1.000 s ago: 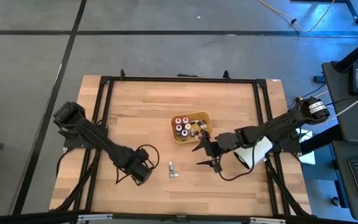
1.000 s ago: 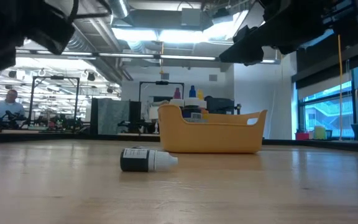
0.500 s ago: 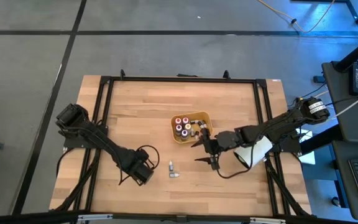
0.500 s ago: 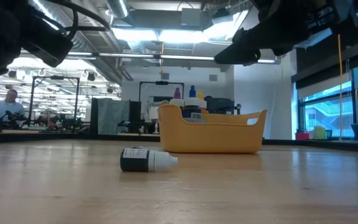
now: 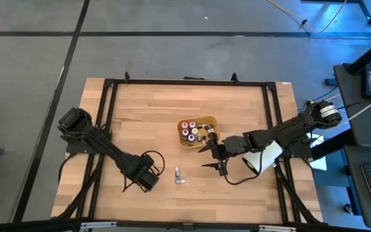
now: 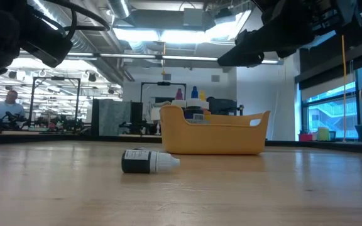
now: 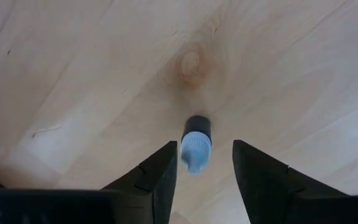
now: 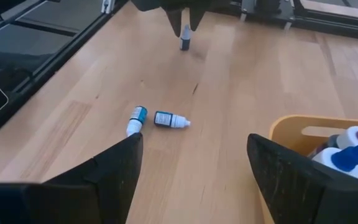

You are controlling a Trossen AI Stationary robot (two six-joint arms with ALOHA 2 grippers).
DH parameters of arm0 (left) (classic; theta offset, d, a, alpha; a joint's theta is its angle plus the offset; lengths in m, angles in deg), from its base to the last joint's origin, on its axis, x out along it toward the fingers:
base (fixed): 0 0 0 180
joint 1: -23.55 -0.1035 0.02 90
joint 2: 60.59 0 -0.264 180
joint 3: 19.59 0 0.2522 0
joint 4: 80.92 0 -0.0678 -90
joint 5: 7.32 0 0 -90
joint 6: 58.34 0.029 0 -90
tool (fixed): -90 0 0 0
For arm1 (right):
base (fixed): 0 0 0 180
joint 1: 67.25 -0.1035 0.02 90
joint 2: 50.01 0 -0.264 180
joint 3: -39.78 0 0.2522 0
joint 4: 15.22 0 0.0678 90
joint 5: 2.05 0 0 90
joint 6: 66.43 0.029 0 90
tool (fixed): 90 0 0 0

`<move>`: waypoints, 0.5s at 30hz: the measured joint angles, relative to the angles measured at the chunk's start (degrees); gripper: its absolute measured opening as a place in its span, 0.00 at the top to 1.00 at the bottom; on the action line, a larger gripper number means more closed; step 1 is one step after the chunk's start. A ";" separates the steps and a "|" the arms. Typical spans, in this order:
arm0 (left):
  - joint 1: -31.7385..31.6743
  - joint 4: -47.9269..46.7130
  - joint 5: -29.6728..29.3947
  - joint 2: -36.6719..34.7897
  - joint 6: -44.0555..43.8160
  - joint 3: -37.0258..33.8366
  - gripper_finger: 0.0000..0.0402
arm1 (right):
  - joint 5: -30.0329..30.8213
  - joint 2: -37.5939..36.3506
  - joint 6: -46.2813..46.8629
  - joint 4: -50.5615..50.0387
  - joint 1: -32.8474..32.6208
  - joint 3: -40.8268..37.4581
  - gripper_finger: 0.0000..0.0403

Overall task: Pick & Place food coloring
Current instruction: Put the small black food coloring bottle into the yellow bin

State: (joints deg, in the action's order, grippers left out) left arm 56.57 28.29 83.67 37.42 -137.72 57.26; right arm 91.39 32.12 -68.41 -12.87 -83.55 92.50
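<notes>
An orange tray (image 5: pixel 211 120) holds several food coloring bottles (image 5: pixel 189 129). Two more bottles lie on their sides on the wood, one (image 8: pixel 136 119) with a teal label, one (image 8: pixel 168 119) dark; the low view shows one of them (image 6: pixel 148 161). Another bottle (image 7: pixel 195 140) stands upright, pale cap up. My left gripper (image 7: pixel 204 171) points down over it, open, a finger on either side with a gap showing. The right wrist view shows this bottle (image 8: pixel 184 40) under my left gripper (image 8: pixel 184 18). My right gripper (image 5: pixel 211 160) is open and hovers just near of the tray.
A big white cylinder (image 5: pixel 265 158) lies at the table's right edge beside my right arm. A black frame (image 5: pixel 185 82) runs round the table. Bare wood (image 5: pixel 140 109) lies left of the tray. A person (image 6: pixel 8 103) sits far behind the table in the room.
My left arm has shifted a little, most plainly in the low view. My right gripper has edged slightly toward the tray. The bottles on the table and the tray have stayed where they were.
</notes>
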 joint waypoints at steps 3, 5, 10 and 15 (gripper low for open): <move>0.00 0.00 0.05 0.00 -0.06 0.00 0.62 | 0.00 0.00 -0.02 -0.23 0.00 0.00 0.28; 0.00 -0.02 0.04 0.00 -0.33 0.00 0.62 | 0.00 0.00 -0.02 -0.32 0.00 0.00 0.28; 0.00 -0.04 0.03 0.02 -0.32 0.00 0.62 | 0.00 0.00 -0.04 -0.32 0.00 0.00 0.28; 0.00 1.75 0.07 0.03 -0.75 -1.73 0.63 | 0.00 0.00 -0.24 -0.32 0.00 0.00 0.28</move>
State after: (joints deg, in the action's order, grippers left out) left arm 56.57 30.04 83.74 37.45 -138.47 55.53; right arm 91.39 32.12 -68.65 -13.20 -83.55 92.50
